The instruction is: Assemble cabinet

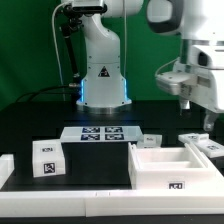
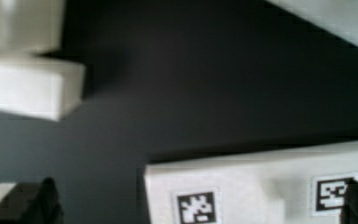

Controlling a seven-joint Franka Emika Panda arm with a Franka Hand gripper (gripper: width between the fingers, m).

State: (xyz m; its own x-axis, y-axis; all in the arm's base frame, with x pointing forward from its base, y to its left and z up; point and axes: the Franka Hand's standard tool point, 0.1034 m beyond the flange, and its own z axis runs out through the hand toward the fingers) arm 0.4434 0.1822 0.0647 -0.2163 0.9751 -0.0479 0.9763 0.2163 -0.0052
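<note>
The cabinet [image 1: 165, 168], an open-topped white box, sits on the black table [image 1: 40, 125] in the lower right of the exterior view's frame. The marker board [image 1: 100, 133] lies near the frame's centre and a small white cube [image 1: 47, 160] stands at the lower left. The gripper [image 1: 186, 98] hangs in the air at the right of that frame, above the cabinet and apart from it, and its jaws are parted. The wrist view shows a blurred white piece bearing two tags [image 2: 265, 188] on the dark surface.
</note>
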